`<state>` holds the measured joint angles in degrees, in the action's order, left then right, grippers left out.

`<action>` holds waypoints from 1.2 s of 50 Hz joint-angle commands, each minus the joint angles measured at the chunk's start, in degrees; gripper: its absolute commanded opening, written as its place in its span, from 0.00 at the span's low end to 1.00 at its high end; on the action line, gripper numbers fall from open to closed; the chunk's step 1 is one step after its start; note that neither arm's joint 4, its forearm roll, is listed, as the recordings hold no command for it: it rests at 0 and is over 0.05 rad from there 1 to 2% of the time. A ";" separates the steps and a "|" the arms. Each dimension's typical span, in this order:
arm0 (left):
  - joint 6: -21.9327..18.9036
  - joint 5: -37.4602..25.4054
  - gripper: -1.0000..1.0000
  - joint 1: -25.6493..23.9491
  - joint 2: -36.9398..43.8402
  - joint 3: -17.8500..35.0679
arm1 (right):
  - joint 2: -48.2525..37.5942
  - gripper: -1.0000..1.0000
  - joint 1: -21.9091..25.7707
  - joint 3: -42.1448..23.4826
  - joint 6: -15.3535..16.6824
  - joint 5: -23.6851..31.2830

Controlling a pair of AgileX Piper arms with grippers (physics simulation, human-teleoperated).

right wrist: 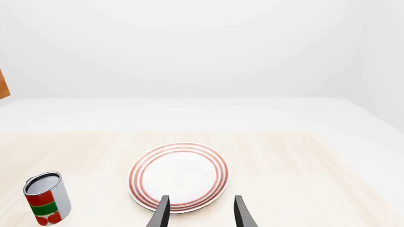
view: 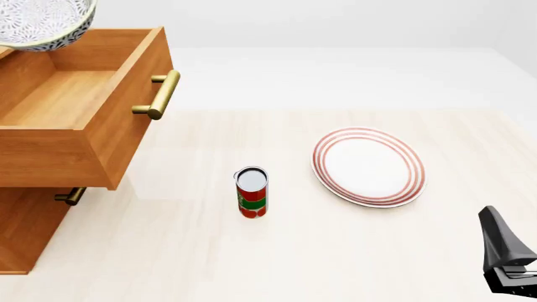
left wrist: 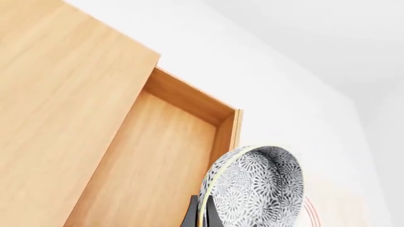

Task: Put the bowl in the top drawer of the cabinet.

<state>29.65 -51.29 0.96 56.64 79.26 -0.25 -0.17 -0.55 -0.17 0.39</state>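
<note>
Bowl, rigid and breakable we judged, hung rim-pinched in left gripper above the top drawer; right gripper open.

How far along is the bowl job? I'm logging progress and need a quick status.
Done: the top drawer stands pulled open, its inside bare. In hand: the left claw grips the bowl by its rim, held in the air above the drawer's back. Left: lower it in and release. The right claw waits open near the plate.
</note>
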 commanded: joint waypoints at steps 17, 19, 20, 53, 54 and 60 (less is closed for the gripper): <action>-0.50 0.34 0.00 2.02 1.20 -1.96 | -0.28 1.00 -0.57 -0.07 -0.03 -0.20; -0.53 0.48 0.00 2.17 1.40 -2.08 | -0.29 1.00 -0.57 -0.07 -0.03 -0.20; -0.51 0.50 0.00 2.21 1.41 -2.18 | -0.29 1.00 -0.57 -0.06 -0.03 -0.21; -1.21 2.13 0.00 4.17 3.36 -4.25 | -0.09 1.00 -0.58 0.05 -0.03 -0.12; -1.24 2.18 0.00 4.28 3.46 -4.31 | -0.09 1.00 -0.58 0.05 -0.03 -0.12; -1.39 2.51 0.00 4.54 3.86 -4.73 | -0.11 1.00 -0.58 0.06 -0.03 -0.15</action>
<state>28.77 -49.43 4.98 59.92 74.78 -0.36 -0.75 -0.50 -0.20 0.25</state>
